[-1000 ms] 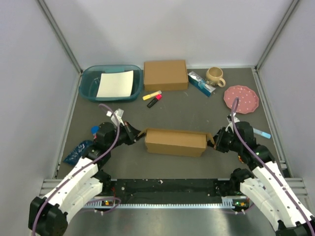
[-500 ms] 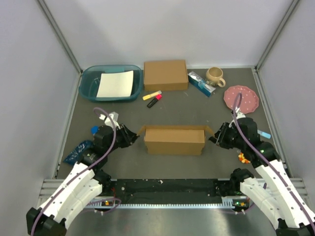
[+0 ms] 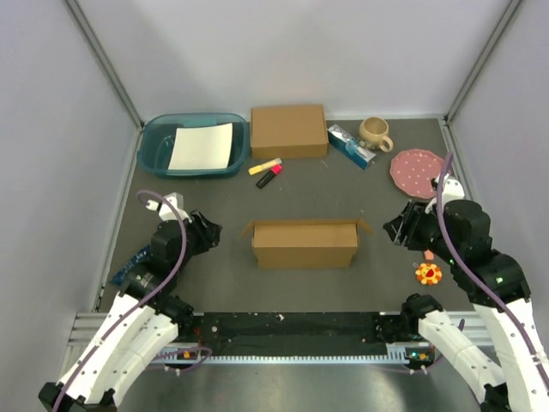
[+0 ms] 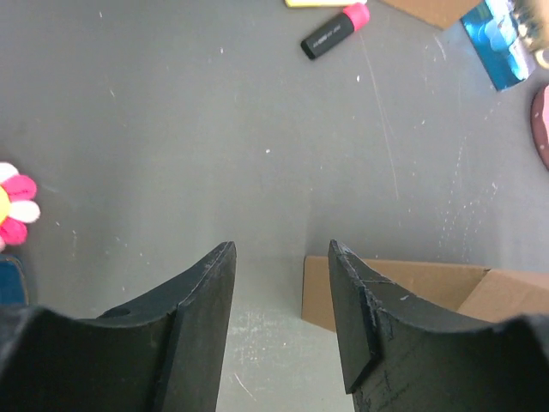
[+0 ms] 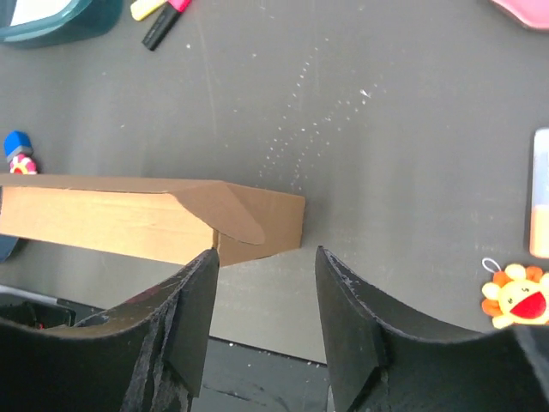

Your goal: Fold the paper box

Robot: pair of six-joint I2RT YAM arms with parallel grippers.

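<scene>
left fingers (image 3: 208, 232): spread apart, gripping nothing; moving away from the left end of the paper box, with bare desk showing in the gap between them in the wrist view
right fingers (image 3: 397, 228): same deal, spread apart and holding nothing; aimed at the right end of the box, not touching it
paper box (image 3: 304, 245): brown cardboard, sitting mid-desk between the two sets of fingers, long side facing the arms; folded up into a low box shape, with a small flap poking out at each end
desk (image 3: 334, 196): dark grey, scuffed, dusted with pale specks
orange flower toy (image 3: 427, 273): near right, just beside the right arm, well apart from the paper box
blue packet (image 3: 135, 263): near left edge, partly tucked under the left arm
pink-and-white flower toy (image 4: 15, 206): only caught at the left edge of both wrist views
markers: yellow marker (image 3: 264, 165) and black marker (image 3: 269, 177) with a red cap, lying side by side beyond the paper box
pink plate (image 3: 416, 170): right side, dotted, near edge partly hidden by the right arm
teal tub (image 3: 154, 148): far left, white sheet (image 3: 202, 146) lying inside it
smaller cardboard box (image 3: 289, 130): far middle, closed up, just right of the tub
blue carton (image 3: 350, 146): lying flat between the smaller cardboard box and the mug
mug (image 3: 375, 131): beige, upright, far right, close to the back wall
</scene>
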